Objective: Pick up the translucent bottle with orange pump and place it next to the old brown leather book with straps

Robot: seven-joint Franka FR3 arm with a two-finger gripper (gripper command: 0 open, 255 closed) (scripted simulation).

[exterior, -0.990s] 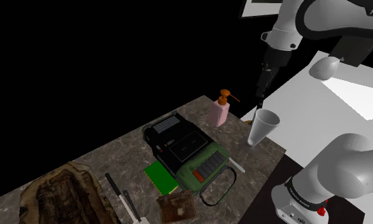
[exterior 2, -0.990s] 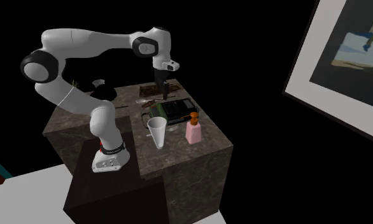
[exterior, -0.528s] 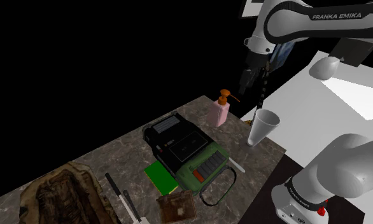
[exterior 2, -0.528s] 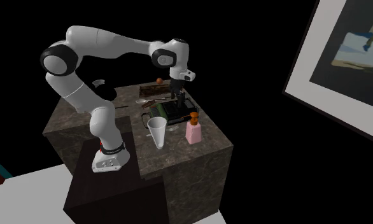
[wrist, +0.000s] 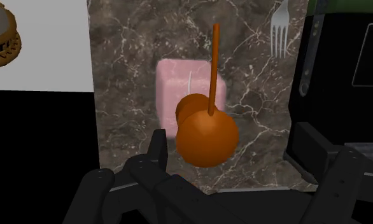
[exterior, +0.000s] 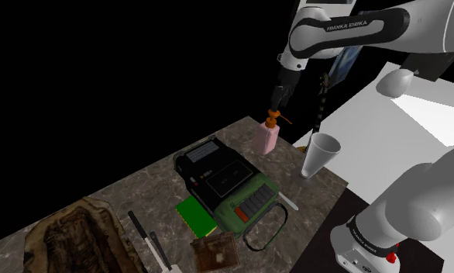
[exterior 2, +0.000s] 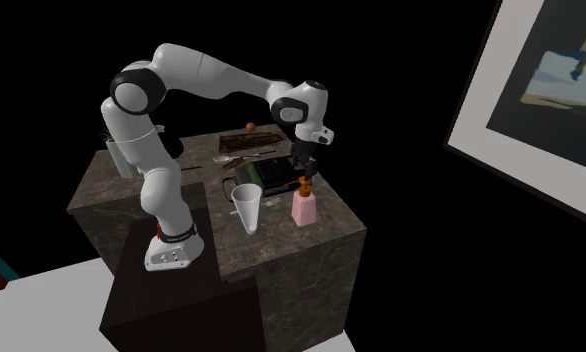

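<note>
Gripper (exterior: 276,103) hangs directly over the pink bottle (exterior: 269,139). Fingers (wrist: 154,149) are spread wide either side of the orange pump head (wrist: 206,137) and grip nothing. Bottle stands upright at the far edge of the marble table (exterior: 101,198), just beyond the black recorder (exterior: 214,172), and left of the white cup (exterior: 319,153) in the shoulder view.

The counter (wrist: 125,44) looks like dark veined stone (marble-like, smooth); the bottle (wrist: 171,79) is smooth matt pink, its pump (wrist: 206,137) faintly glossy.
</note>
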